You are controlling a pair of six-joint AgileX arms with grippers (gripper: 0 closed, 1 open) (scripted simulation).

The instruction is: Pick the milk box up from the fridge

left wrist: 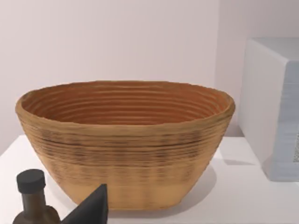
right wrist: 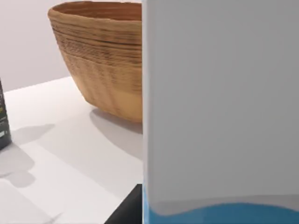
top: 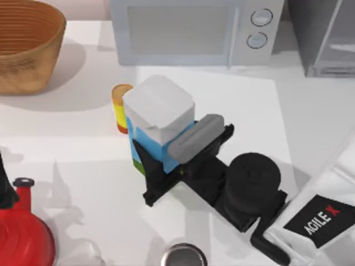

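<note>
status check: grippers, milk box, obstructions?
Right gripper shut on milk box, mid-table, away from fridge. Left gripper parked by the red kettle. Yellow canister right behind the box.

Right arm reaching in from the table's lower right corner toward its middle, wrist low, right gripper (top: 166,166) clamped on the milk box (top: 158,119), one finger on each side. Left gripper (left wrist: 91,210) near the table's left edge, by the red kettle.
</note>
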